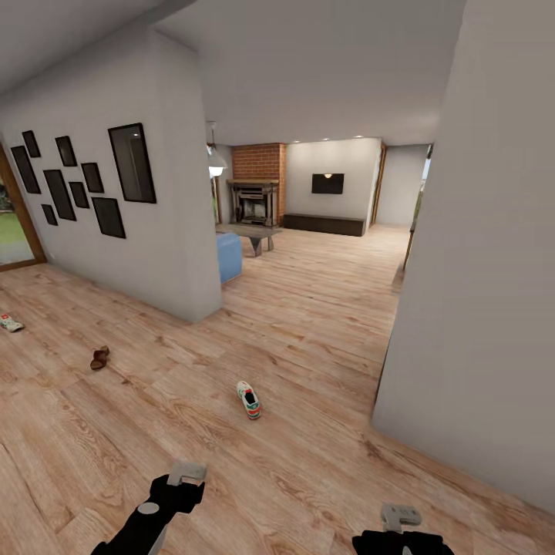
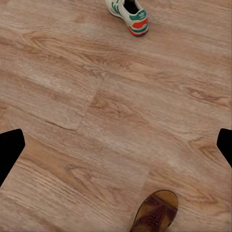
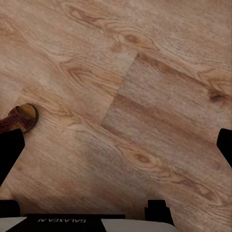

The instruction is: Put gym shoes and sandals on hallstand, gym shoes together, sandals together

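One gym shoe (image 1: pixel 248 400) lies mid-corridor floor (image 1: pixel 324 324); another (image 1: pixel 11 323) is cut off far left, a sandal (image 1: pixel 99 358) between. Both grippers (image 1: pixel 187 472) (image 1: pixel 401 516) hang spread, empty.

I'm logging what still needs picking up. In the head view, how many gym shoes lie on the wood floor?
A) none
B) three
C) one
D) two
D: one gym shoe lies on the corridor floor ahead of the left gripper, and a second gym shoe sits at the far left edge, beyond a brown sandal.
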Available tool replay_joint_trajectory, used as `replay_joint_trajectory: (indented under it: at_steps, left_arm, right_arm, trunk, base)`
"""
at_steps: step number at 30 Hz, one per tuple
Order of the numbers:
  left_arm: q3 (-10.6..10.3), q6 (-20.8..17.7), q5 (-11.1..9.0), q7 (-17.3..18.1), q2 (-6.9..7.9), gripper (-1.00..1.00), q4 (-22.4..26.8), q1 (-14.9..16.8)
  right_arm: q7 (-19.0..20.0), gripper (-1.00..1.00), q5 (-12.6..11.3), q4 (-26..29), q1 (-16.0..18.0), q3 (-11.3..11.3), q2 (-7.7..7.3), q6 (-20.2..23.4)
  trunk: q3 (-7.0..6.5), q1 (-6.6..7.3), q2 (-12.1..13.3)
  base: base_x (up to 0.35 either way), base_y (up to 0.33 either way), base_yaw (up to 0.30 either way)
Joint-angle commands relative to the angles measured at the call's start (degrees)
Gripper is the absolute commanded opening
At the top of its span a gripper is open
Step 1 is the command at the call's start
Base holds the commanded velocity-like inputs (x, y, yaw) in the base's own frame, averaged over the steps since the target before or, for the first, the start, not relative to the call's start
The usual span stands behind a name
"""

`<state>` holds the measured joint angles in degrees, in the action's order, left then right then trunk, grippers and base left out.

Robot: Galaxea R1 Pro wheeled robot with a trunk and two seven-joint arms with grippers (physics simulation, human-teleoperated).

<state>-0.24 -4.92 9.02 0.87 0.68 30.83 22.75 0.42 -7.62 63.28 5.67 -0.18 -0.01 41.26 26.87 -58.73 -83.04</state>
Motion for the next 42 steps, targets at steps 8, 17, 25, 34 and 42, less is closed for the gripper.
replay_joint_trajectory:
  at_steps: [8, 17, 25, 34, 42]
  left_arm:
    - [0.0, 0.2, 0.6, 0.1, 0.02, 1.0, -0.3, 0.0]
    - [0.0, 0.2, 0.5, 0.1, 0.02, 1.0, -0.3, 0.0]
    - [-0.1, 0.2, 0.5, 0.1, -0.04, 1.0, -0.3, 0.0]
    - [-0.1, 0.2, 0.5, 0.1, -0.07, 1.0, -0.3, 0.0]
    - [-0.1, 0.2, 0.5, 0.1, -0.07, 1.0, -0.3, 0.0]
  right_arm:
    - [-0.1, 1.0, -0.2, 0.3, 0.0, -0.1, 0.01, 0.4]
    - [-0.2, 1.0, -0.2, 0.3, 0.0, -0.2, 0.01, 0.5]
    - [0.1, 1.0, -0.2, 0.2, 0.0, 0.0, -0.19, 0.3]
    - [0.1, 1.0, -0.2, 0.3, 0.0, -0.2, -0.15, 0.4]
    - [0.1, 1.0, -0.2, 0.8, 0.0, -0.3, -0.13, 0.5]
  trunk:
    - [0.58, 0.0, 0.0]
    - [1.34, 0.0, 0.0]
    - [2.16, -0.88, -1.6]
    - [2.17, -0.88, -1.6]
    - [2.9, -1.76, -3.2]
  base:
    - [0.0, 0.0, 0.0]
    - [0.0, 0.0, 0.0]
    - [0.0, 0.0, 0.0]
    - [0.0, 0.0, 0.0]
    - [0.0, 0.0, 0.0]
